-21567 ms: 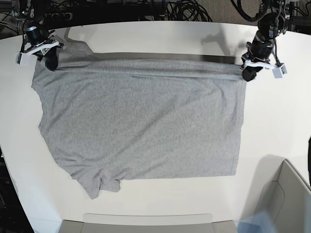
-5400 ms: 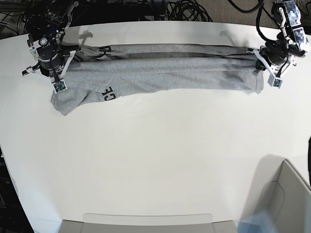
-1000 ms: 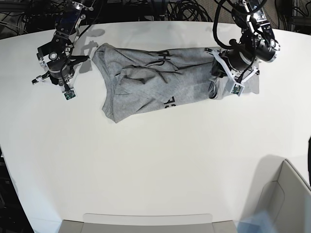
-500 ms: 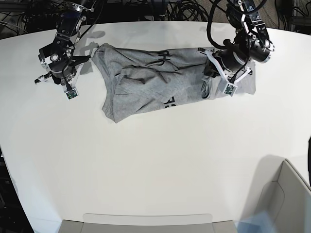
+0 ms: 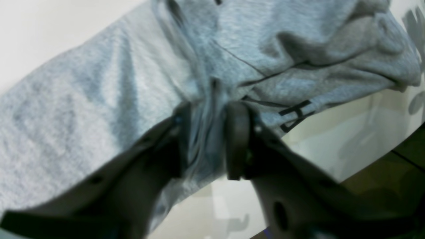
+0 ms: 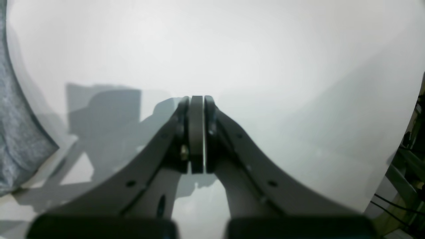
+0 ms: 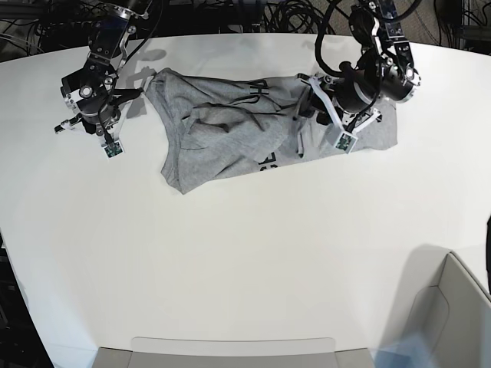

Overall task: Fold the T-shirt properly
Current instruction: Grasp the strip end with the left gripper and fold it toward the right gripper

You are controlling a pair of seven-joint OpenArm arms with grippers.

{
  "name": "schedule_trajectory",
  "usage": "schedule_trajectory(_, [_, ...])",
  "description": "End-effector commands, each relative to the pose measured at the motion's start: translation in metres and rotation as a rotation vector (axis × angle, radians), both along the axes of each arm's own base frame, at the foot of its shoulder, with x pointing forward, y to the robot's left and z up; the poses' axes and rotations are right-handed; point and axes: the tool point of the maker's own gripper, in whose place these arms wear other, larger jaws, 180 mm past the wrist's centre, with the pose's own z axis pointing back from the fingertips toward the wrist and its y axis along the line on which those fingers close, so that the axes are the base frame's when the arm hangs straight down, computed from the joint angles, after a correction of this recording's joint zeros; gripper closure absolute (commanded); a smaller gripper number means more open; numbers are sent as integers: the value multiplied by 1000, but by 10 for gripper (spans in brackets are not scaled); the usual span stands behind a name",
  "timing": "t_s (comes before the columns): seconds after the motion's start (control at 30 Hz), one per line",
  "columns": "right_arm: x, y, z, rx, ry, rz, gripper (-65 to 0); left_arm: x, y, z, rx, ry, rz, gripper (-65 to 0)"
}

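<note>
The heather-grey T-shirt (image 7: 230, 130) lies bunched and creased at the back of the white table (image 7: 245, 253), with black lettering (image 7: 268, 159) showing in its folds. My left gripper (image 7: 308, 107), on the right in the base view, is opening on a pinch of the shirt's cloth (image 5: 207, 132) and lets go of that end over the shirt's middle; lettering (image 5: 295, 116) shows beside its fingers. My right gripper (image 7: 92, 115) is shut and empty (image 6: 197, 132) above bare table, just left of the shirt's edge (image 6: 16, 139).
A grey bin (image 7: 460, 307) stands at the front right corner. A flat grey tray (image 7: 230, 349) lies at the front edge. Cables (image 7: 291, 15) run behind the table's far edge.
My left gripper has carried the shirt's right end leftward over the cloth, so the shirt is shorter. My right gripper has stayed shut beside the shirt's left end.
</note>
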Motion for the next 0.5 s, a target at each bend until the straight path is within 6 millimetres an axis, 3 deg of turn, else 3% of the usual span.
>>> schedule_trajectory(0.0, [7, 1, 8, -4, -27, 20, 0, 5, 1, 9, -4, -37, -7, -281])
schedule_trajectory(0.13, [8, 1, 8, -4, -28, 20, 0, 6, -1, 18, -6, -73, -33, -293])
schedule_trajectory(0.23, [8, 1, 8, -4, -28, 20, 0, 9, 4, 23, -54, -94, 0, -251])
schedule_trajectory(0.47, [14, 2, 12, 1, -47, 19, 0, 5, 69, 18, -7, -79, 204, -106])
